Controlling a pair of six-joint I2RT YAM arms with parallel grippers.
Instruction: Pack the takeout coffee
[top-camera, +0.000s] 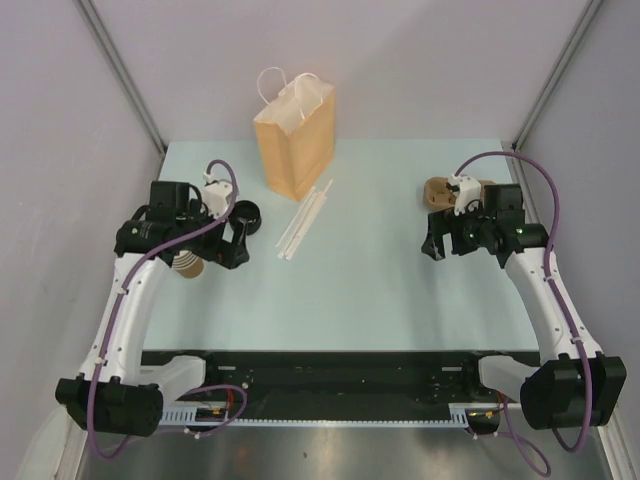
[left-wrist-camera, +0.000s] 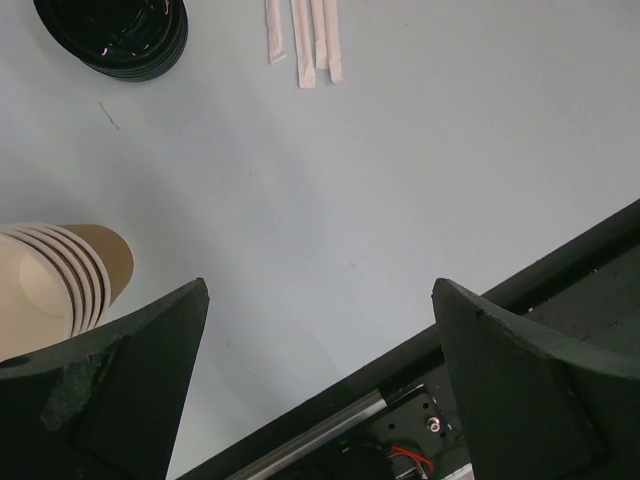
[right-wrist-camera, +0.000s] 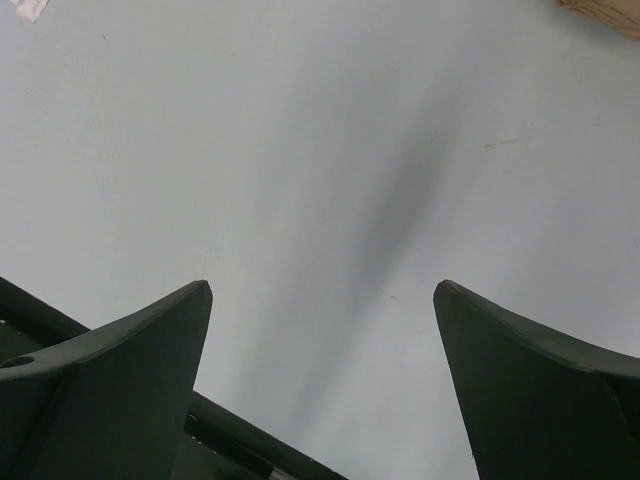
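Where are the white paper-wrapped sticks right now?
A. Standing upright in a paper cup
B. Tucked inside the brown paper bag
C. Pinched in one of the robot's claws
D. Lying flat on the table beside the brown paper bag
D: the top view shows the white paper-wrapped sticks lying flat on the table, just beside the upright brown paper bag, with nothing holding them.

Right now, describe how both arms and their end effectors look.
The left arm and right arm have white links, black joints and bulky black bases. A purple cable runs along each. The left end effector and right end effector each carry two dark, wedge-shaped fingers; one on the left shows pale scuffing.
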